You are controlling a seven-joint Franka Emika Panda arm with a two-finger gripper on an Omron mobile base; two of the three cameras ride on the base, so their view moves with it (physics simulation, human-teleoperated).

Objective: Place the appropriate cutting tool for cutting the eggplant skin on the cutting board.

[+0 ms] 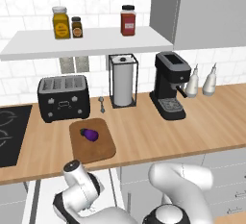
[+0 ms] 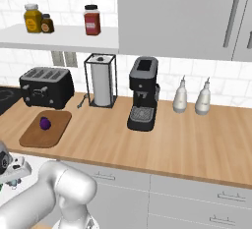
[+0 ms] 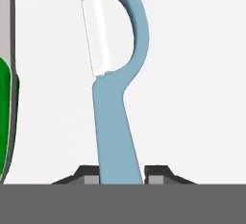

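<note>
The gripper [image 3: 122,172] sat low in front of the counter, fingers closed against the handle of the light-blue peeler [image 3: 115,103], apparently gripping it over a pale surface beside the green-handled knife [image 3: 6,122]. The eggplant [image 1: 90,134] lay on the cutting board [image 1: 98,152] before the toaster [image 1: 63,97].

A: Both base views look forward and down at the counter [image 1: 158,136], the left from about 7 o'clock, the right from 5 o'clock, sharing the toaster [image 1: 63,97] and coffee machine [image 2: 142,93].

B: And the hand view sits very near the peeler [image 3: 115,122], looking down onto it.
</note>
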